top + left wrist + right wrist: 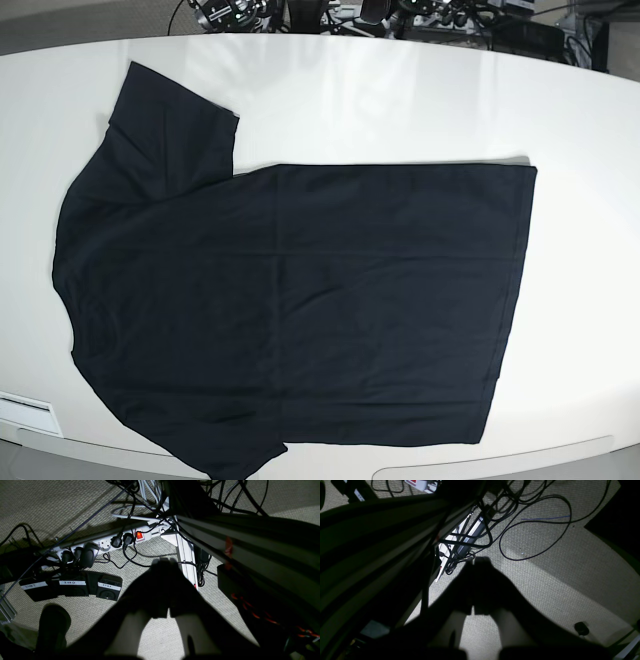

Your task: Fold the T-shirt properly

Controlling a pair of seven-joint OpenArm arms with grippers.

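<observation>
The black T-shirt [300, 300] lies spread flat on the white table [400, 90], neck end to the left and hem to the right. One sleeve points to the upper left, the other to the lower left. Parts of both arms show at the top edge of the base view. In the left wrist view my left gripper [163, 561] is a dark shape hanging over the carpet floor, its fingertips together and nothing between them. My right gripper [480, 560] looks the same in the right wrist view: shut and empty, beside the table's underside.
On the floor lie a white power strip [107, 543], three pedals labelled START, ZERO, STOP [72, 586], an aluminium frame leg [186, 555] and loose cables [535, 530]. A dark shoe [52, 625] shows at lower left. Equipment lines the table's far edge [330, 15].
</observation>
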